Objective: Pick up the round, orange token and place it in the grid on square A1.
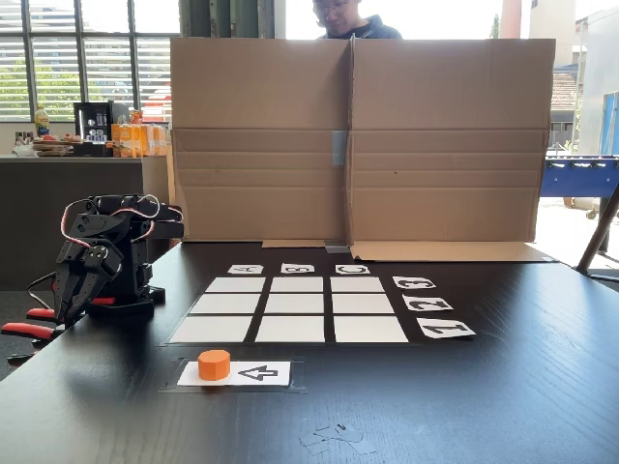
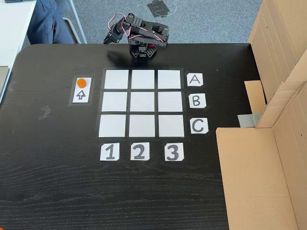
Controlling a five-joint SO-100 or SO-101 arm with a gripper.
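A black wood-grain desk (image 1: 503, 387) fills both fixed views, and a big folded cardboard screen (image 1: 358, 135) stands along one edge of it, with a person (image 1: 348, 19) partly in sight behind it. On the desk lies the grid (image 2: 142, 103), three rows of three white cells split by black lines, with the letter labels A, B, C (image 2: 195, 101) down one side and the number labels 1, 2, 3 (image 2: 139, 152) along another. Square A1 (image 2: 116, 79), the corner cell in line with the "A" and the "1", is bare. The small black arm (image 1: 102, 256) sits folded at the desk edge nearest the A row, well apart from the cells, and its gripper (image 1: 73, 300) hangs pointing down just above the desk; the fingers look close together, but I cannot tell for sure whether they are shut. Beside the grid, just off the column marked 1, lies a white card (image 2: 81, 91) bearing a black arrow. The token (image 2: 81, 82), a short bright-orange puck, stands on the end of that card by the arrowhead, well away from the gripper and outside the grid.
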